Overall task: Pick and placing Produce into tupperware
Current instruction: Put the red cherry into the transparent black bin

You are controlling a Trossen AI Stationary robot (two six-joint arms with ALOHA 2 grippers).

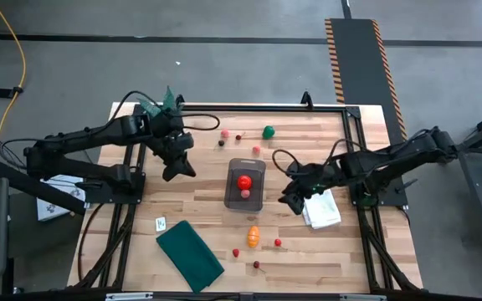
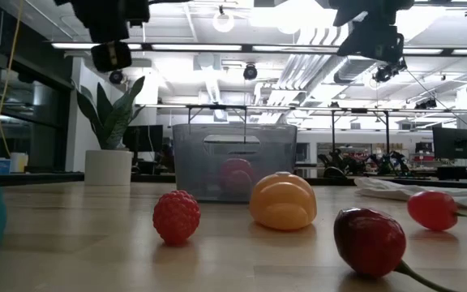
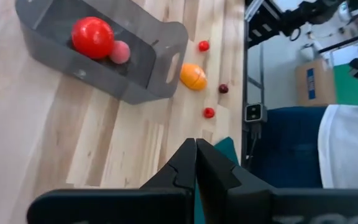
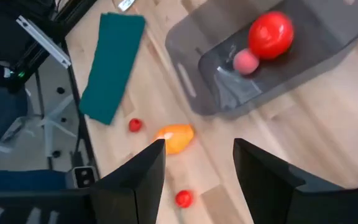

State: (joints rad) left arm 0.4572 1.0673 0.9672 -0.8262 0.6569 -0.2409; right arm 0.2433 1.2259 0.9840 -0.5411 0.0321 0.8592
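Produce waits on the wooden desk (image 1: 207, 209): the small orange ridged toy fruit (image 4: 174, 137) lies just beside the clear grey plastic tupperware (image 4: 328, 56) — light, hard, slippery, I'd pinch across its middle. My right tool (image 4: 197, 180) hangs open above; left tool (image 3: 196, 163) closed, empty.

light wood-plank table (image 1: 199, 209) carries the clear grey tupperware (image 1: 246, 186) mid-table, an orange toy fruit (image 1: 253, 236) near it, small red berries (image 1: 277, 242) scattered, a green round one (image 1: 269, 131), dark green cloth (image 1: 189, 255), white cloth (image 1: 322, 209).
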